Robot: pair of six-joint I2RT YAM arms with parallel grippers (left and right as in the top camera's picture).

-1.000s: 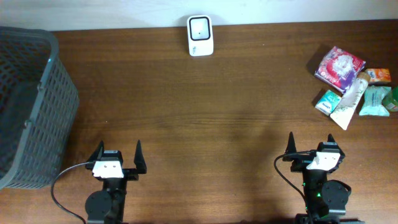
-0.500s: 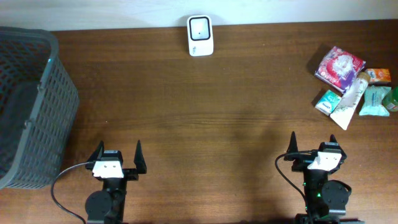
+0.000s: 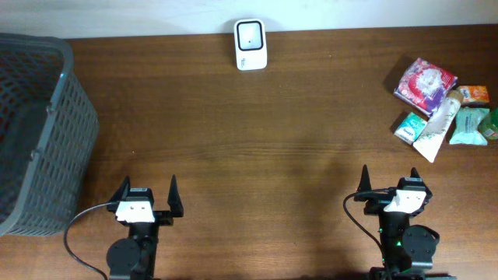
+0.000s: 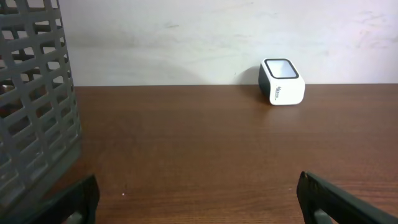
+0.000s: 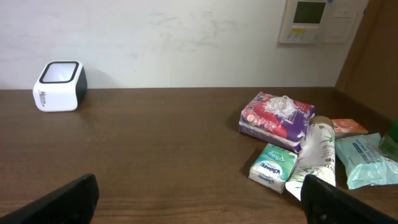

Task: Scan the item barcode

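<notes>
Several packaged items lie in a cluster at the table's far right: a purple-red tissue packet (image 3: 424, 83) (image 5: 277, 116), a white tube (image 3: 437, 123) (image 5: 318, 152), a small green tissue pack (image 3: 408, 128) (image 5: 272, 164), a teal packet (image 3: 469, 126) (image 5: 367, 158) and an orange packet (image 3: 475, 94) (image 5: 348, 127). The white barcode scanner (image 3: 250, 44) (image 4: 281, 81) (image 5: 60, 86) stands at the back edge by the wall. My left gripper (image 3: 149, 183) (image 4: 198, 186) and right gripper (image 3: 387, 179) (image 5: 199, 186) rest at the near edge, both open and holding nothing.
A tall grey mesh basket (image 3: 39, 124) (image 4: 31, 99) stands at the left edge, close to my left gripper. A green object (image 3: 492, 124) is cut off at the right edge. A wall panel (image 5: 311, 18) hangs behind the items.
</notes>
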